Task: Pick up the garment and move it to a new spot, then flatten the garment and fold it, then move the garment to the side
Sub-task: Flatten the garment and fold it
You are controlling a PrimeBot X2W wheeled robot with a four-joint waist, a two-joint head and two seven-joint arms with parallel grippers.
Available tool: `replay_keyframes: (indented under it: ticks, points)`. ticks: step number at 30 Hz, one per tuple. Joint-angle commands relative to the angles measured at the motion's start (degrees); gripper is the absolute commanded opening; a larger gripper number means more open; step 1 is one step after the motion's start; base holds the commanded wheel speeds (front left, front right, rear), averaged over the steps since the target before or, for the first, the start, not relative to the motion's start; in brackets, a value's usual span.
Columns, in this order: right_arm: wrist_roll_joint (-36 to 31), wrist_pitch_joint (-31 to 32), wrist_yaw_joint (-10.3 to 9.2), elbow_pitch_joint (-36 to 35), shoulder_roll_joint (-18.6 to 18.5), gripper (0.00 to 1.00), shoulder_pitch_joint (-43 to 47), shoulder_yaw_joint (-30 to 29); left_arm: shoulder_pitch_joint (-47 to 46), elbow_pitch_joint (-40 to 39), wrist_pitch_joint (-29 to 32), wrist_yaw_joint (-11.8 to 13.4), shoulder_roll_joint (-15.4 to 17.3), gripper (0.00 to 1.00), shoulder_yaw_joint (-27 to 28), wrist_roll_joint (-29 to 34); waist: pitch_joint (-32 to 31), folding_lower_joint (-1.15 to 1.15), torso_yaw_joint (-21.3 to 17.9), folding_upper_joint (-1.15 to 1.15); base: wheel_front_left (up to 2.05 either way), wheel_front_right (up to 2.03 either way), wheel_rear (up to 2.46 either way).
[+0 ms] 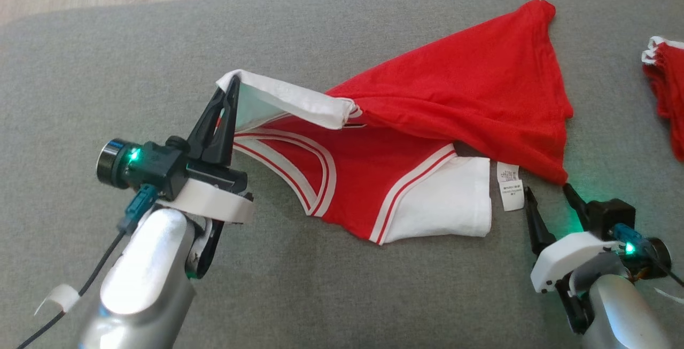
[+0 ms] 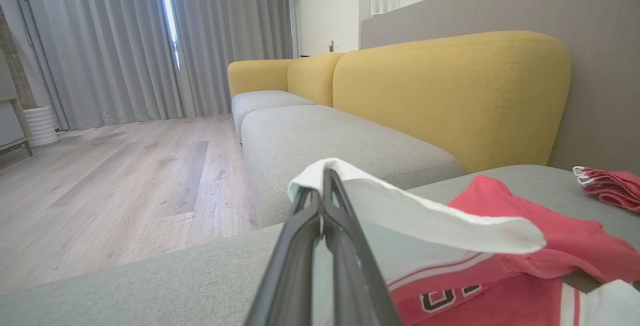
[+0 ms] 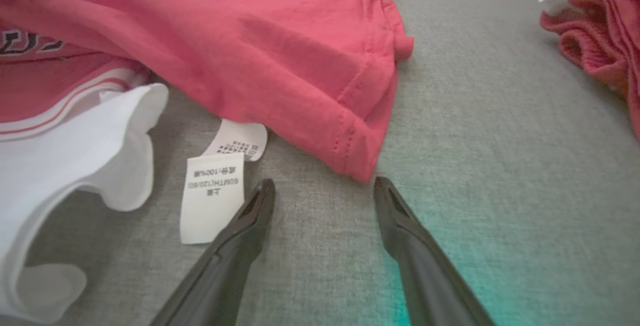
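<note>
A red-and-white garment point(image 1: 427, 103) lies half-spread on a grey sofa point(image 1: 107, 60). Its white sleeve point(image 1: 288, 100) is held up off the cushion by the left claw point(image 1: 231, 87), jaws clamped tight on the cloth. The right claw point(image 1: 547, 193) stands wide open and empty, just beside the red hem corner point(image 1: 553, 170). The fabric looks light and limp and will likely sag and crease when raised. Sleeve ends and hem corners look the surest holds.
</note>
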Motion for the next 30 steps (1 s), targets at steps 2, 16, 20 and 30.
replay_keyframes:
  ticks: [2, 16, 20, 30]
  points:
    - [0.8, -0.9, 0.22, -1.1, -1.1, 1.00, -1.5, 1.9, -2.9, -2.2, -0.3, 0.4, 1.9, 0.00, 2.2, -0.1, 0.0, 0.00, 0.1, 0.00, 0.00, 0.00, 0.00]
    - [1.8, -2.0, 0.22, -1.6, -2.2, 0.00, -1.6, 2.5, -2.9, -2.2, -0.1, 0.7, 2.4, 0.00, 1.6, -0.6, -0.2, 0.00, 0.0, 0.00, 0.00, 0.00, 0.00]
    - [2.4, -3.3, 0.22, -2.1, -2.6, 0.00, -2.2, 2.2, -3.1, -2.0, 0.0, 0.6, 2.7, 0.00, 1.5, -0.7, -0.8, 0.00, 0.0, 0.00, 0.00, 0.00, 0.00]
    - [8.7, -5.6, 0.22, -10.4, -8.4, 0.00, -3.8, 0.5, -3.6, -2.5, -0.2, -1.5, 5.7, 0.00, 2.1, -1.3, -6.4, 0.00, -0.5, 0.00, 0.00, 0.00, 0.00]
